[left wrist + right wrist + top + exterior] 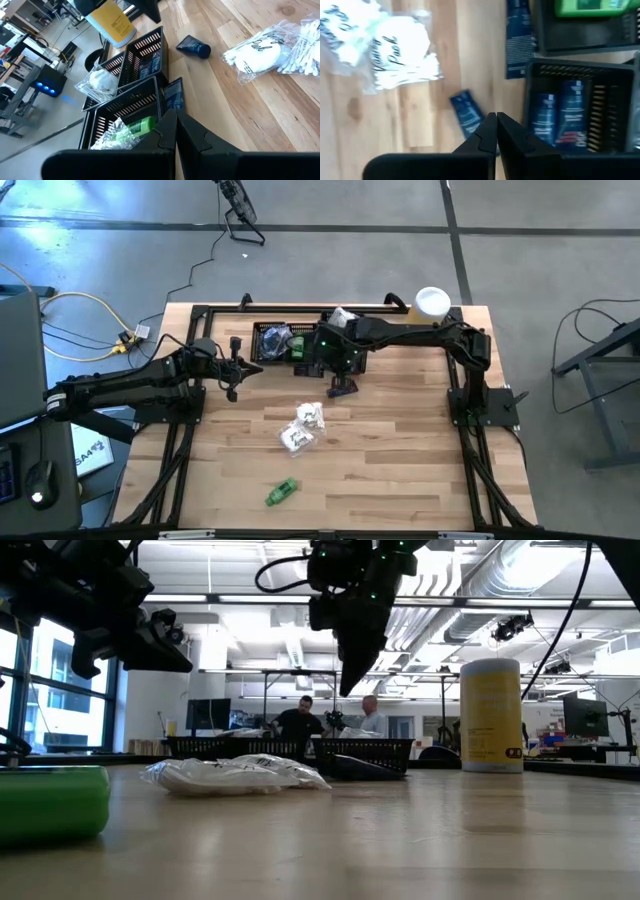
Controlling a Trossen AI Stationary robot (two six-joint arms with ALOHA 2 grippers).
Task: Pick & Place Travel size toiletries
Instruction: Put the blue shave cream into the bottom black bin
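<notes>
A: Wooden worktop (400, 470) fills the overhead view, framed by black rails, with grey floor around it. From table height, an open workshop with two people standing far back.

B: And the biggest things on it?

A: Both dark arms. The left one lies over the far-left part, its left hand (176, 131) pressed together, nothing pinched. The right arm reaches in from the right; its right hand (496, 131) is pressed together too, hovering over a dark blue tube (466, 116) on the wood, not holding it.

B: Next?

A: A yellow cylinder (431, 306) with a white lid at the far edge. Then two black mesh trays (145, 50) side by side. One holds a clear crinkly bag and dark blue tubes (557, 117); the other, a green tube (137, 127) and more crinkly plastic, partly cut off by the left hand.

B: Loose pieces?

A: Two white sachets (305, 427) of cotton swabs mid-worktop, touching; their lettering is partly readable. A flat dark blue packet (519, 42) lies against the tray wall. One green tube (282, 492) sits alone near the front edge, blurred and cropped in the low view.

B: The tray under the right arm?

A: Mostly hidden from above.
</notes>
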